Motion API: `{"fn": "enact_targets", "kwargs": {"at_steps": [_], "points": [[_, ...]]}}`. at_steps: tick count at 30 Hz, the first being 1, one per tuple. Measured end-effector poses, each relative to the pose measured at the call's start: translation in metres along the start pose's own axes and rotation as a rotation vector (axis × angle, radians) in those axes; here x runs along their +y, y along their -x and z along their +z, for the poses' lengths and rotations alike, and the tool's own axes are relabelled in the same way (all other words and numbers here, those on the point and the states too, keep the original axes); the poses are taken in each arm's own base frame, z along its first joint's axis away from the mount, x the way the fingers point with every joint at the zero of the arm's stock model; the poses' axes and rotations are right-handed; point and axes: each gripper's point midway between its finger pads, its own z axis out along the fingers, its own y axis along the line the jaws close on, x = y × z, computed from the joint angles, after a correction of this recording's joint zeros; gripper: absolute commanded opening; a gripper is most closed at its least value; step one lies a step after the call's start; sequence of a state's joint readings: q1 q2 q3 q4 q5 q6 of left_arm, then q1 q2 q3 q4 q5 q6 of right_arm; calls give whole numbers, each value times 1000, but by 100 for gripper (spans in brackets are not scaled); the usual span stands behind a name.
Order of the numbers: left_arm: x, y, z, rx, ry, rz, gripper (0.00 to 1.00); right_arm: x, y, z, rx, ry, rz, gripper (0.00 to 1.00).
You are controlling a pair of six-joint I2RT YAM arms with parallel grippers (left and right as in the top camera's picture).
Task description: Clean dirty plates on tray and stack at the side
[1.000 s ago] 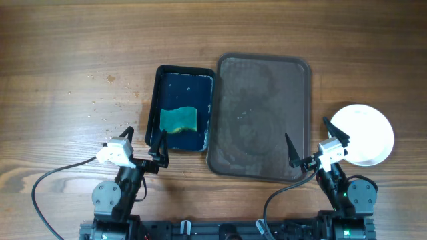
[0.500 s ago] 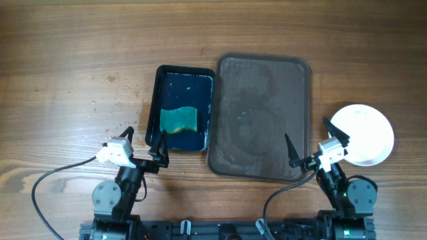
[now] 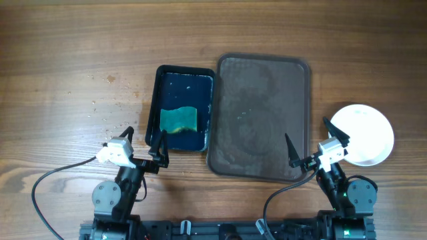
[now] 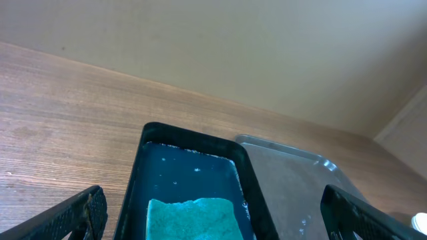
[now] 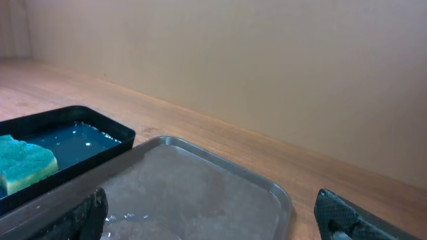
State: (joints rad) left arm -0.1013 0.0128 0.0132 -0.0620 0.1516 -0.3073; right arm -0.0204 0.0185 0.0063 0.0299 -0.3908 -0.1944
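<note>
You have a bare wooden table (image 3: 67,53) under the arms and a plain beige wall behind it in both wrist views. The white plate (image 3: 363,133) sits on the wood just right of the brown tray (image 3: 263,57), off the tray; you cannot tell whether it is one plate or several stacked. The tray's surface shows wet smears and a few droplets. Against the tray's left edge stands the black basin (image 3: 155,100) of blue water, with the green sponge (image 3: 179,119) lying in its near half.

Your right gripper (image 3: 307,130) hangs at the tray's near right corner with its jaws spread wide and nothing between them. Its outer finger points toward the plate's left rim. Your left gripper (image 3: 145,133) is at the basin's near end, equally wide open and holding nothing, the sponge just ahead of it.
</note>
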Motion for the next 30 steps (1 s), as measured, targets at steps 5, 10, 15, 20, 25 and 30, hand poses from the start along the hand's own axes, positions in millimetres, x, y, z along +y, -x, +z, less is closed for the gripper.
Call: {"fn": "enact_targets", "kwargs": {"at_steps": [5, 10, 15, 20, 25, 30], "points": [[0, 0, 0, 0, 0, 0, 100, 0, 0, 0, 0, 0, 0, 100], [0, 0, 0, 0, 0, 0, 100, 0, 0, 0, 0, 0, 0, 100], [0, 0, 0, 0, 0, 0, 100, 0, 0, 0, 0, 0, 0, 100], [0, 0, 0, 0, 0, 0, 100, 0, 0, 0, 0, 0, 0, 100], [0, 0, 0, 0, 0, 0, 100, 0, 0, 0, 0, 0, 0, 100], [0, 0, 0, 0, 0, 0, 100, 0, 0, 0, 0, 0, 0, 100]]}}
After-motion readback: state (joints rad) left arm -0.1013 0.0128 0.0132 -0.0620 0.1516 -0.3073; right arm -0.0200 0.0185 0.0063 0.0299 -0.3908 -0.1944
